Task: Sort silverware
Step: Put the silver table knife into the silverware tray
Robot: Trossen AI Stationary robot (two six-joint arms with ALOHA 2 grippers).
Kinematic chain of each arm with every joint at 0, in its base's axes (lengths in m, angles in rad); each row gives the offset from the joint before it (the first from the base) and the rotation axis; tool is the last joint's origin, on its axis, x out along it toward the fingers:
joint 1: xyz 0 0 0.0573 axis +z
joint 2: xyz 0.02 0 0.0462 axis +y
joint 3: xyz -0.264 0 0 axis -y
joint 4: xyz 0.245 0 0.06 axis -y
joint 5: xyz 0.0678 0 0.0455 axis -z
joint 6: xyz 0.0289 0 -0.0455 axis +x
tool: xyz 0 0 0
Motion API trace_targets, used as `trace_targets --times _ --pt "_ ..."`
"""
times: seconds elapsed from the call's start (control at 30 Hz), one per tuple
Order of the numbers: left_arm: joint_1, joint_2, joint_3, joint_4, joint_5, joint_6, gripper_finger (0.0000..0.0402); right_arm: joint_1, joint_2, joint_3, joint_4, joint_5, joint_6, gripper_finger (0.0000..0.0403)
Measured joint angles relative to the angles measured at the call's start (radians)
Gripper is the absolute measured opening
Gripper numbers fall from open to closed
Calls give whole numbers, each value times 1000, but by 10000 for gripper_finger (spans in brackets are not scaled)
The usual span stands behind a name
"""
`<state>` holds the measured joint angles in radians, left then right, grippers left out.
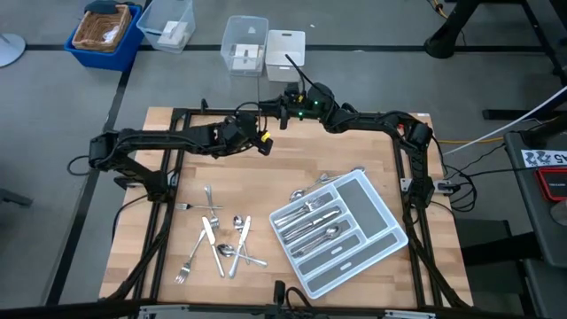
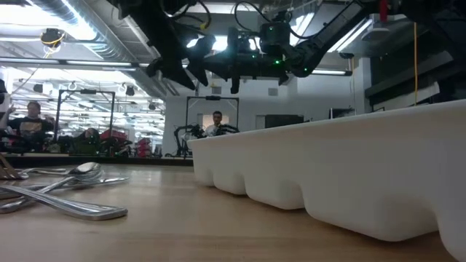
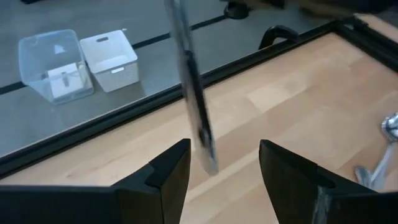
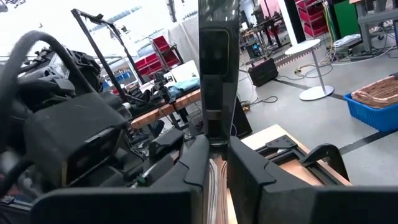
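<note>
The wooden table (image 1: 372,159) carries a light grey tray (image 1: 381,232) with long compartments, placed at an angle on the right half, and some forks, spoons and knives (image 1: 314,221) already lie in its compartments. Left of the tray, a loose group of silverware (image 1: 220,237) is spread on the bare wood, several pieces crossing each other, and a few more pieces (image 1: 321,182) lie just at the tray's far corner. Both dark arms meet high above the far edge of the table. The right gripper (image 4: 216,163) is clamped on a slim metal piece (image 4: 214,68), probably a knife, which stands up between its fingers. The left gripper (image 3: 224,165) is just beside it with its fingers (image 3: 168,171) wide apart, and the same piece (image 3: 194,93) hangs in front of the gap, without touching them. Beyond the table, on the floor, stand clear plastic boxes (image 1: 244,44) and a blue bin (image 1: 104,34).
</note>
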<state>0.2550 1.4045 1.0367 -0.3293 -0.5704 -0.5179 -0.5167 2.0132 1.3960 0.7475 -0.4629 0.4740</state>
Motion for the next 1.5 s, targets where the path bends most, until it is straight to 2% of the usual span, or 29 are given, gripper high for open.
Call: trace_targets --times 0.33,1.03,1.17,1.43,1.5 --pt "23 -4 0 0 -14 -56 180 0 0 0 0 -1 0 44" --pt "82 41 0 54 -19 -50 176 -1 0 0 -2 -1 -1 44" --pt "81 43 0 54 -18 -55 142 0 0 0 -2 -1 -1 44" --pt "78 42 0 59 -17 -58 16 0 0 0 -2 -1 0 43" --pt "78 42 0 57 -17 -59 11 0 0 0 0 -1 0 43"
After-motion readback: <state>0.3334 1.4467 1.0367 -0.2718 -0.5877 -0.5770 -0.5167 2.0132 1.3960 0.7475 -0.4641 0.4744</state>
